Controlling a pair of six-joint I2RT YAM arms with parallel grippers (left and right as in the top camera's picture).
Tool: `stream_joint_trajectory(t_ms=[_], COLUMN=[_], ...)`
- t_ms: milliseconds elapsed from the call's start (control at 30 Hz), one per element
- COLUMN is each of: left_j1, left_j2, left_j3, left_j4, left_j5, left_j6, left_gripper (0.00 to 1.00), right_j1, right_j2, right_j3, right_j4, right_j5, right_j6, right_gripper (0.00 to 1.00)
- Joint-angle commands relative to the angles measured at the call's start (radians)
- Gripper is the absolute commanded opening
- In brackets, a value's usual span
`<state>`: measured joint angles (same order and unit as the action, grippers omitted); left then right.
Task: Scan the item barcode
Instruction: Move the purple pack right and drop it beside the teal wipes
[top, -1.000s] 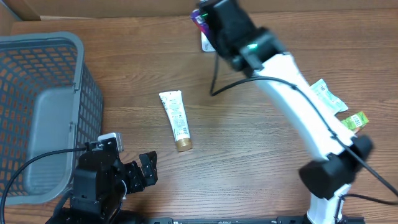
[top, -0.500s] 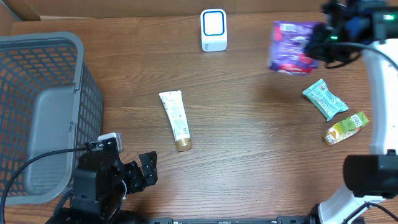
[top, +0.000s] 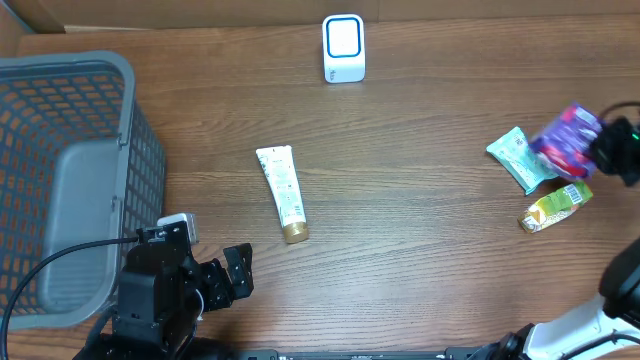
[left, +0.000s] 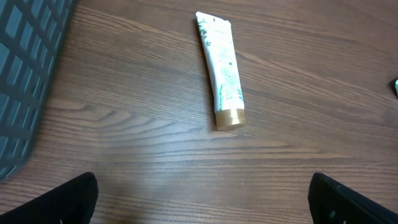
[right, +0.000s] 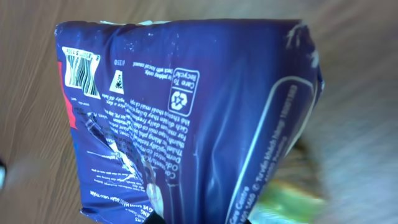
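My right gripper (top: 606, 148) is clamped on the purple packet (top: 565, 138), which fills my wrist view with its barcode (right: 81, 70) showing. The scanner (top: 343, 47) stands well apart from it. My left gripper (top: 237, 272) gapes wide, the tube (left: 221, 68) lying ahead.

Light fell evenly and fairly brightly from above on the wooden table (top: 420, 250), leaving only short, soft shadows beside the tube (top: 283, 193) and the scanner (top: 343, 48). In the overhead view the purple packet (top: 566, 138) at the right edge was smeared with blur. The right wrist view held its printed face sharp, with pale glare along the creases, while the wood behind was out of focus. The left wrist view was crisp.
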<state>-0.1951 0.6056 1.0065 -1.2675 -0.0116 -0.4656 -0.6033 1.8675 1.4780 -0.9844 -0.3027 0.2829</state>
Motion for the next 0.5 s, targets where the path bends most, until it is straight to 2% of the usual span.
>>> stream_joint_trajectory(t_ms=[0,100,167,300,400,467], left_j1=[-0.005,-0.005,-0.005,-0.005,-0.005,-0.005], left_j2=[-0.011,-0.011,-0.011,-0.011,-0.011,-0.011], left_j3=[-0.002,-0.002,-0.002,-0.002,-0.002,-0.002], left_j4=[0.0,0.0,0.0,0.0,0.0,0.0], left_j5=[0.002,0.002,0.002,0.002,0.002,0.002], left_j6=[-0.006,-0.006,-0.006,-0.006,-0.006,-0.006], left_gripper=[1.0,1.0,1.0,0.99,0.99,0.99], right_j1=[-0.047,-0.055,-0.051,-0.029,0.001,0.039], right_j2=[-0.025,-0.025,-0.025,-0.026,-0.029,-0.034], right_j3=[-0.002,-0.002,-0.002,0.003,0.033,0.078], right_j4=[0.017,0.007,0.003,-0.002,-0.032,-0.078], right_j5=[-0.033,-0.097,-0.114,-0.149,-0.202,-0.214], right_j6=[0.04,0.039,0.038,0.023,-0.035,-0.065], right_gripper=[0.2,0.45,0.5,0.5,0.45,0.45])
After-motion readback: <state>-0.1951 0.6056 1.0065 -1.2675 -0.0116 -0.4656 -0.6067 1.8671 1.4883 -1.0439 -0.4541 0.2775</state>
